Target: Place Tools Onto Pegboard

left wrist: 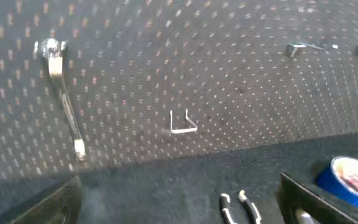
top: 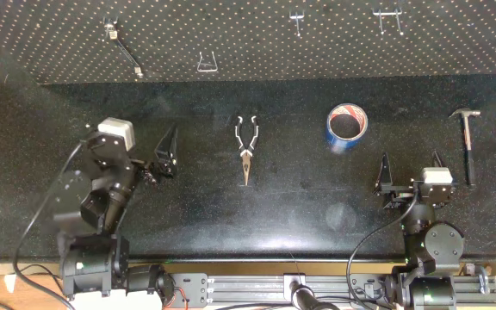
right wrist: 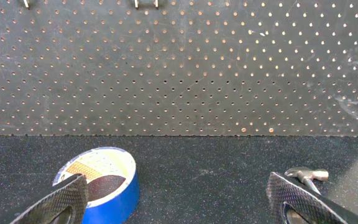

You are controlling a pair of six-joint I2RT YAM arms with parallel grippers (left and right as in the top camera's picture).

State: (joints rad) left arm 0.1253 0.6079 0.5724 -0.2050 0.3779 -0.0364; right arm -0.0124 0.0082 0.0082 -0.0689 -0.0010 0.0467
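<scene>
Lying flat near the middle of the worktop (top: 300,207), the pliers (top: 246,148) have their long axis running toward the pegboard (top: 317,43), pale handles at the pegboard end and nose pointing back at the arm bases. The left claw (top: 164,155) sits just to their left, fingers spread and holding nothing, and it is clearly the nearer one. Its wrist view catches the handle tips low between its own fingers, so the pliers lie ahead of it and a little to the right. A grasp would probably need the fingers turned across that axis. Beyond the pliers, the blue tape roll (top: 347,126) and then the hammer (top: 467,142), head toward the pegboard, lie on the right arm's side. The right claw (top: 411,169) rests between those two, nearer the bases, also spread and empty. On the pegboard a bare wire hook (top: 206,62) waits above the pliers, beside what looks like a wrench (top: 123,47), though its shape is hard to make out.
</scene>
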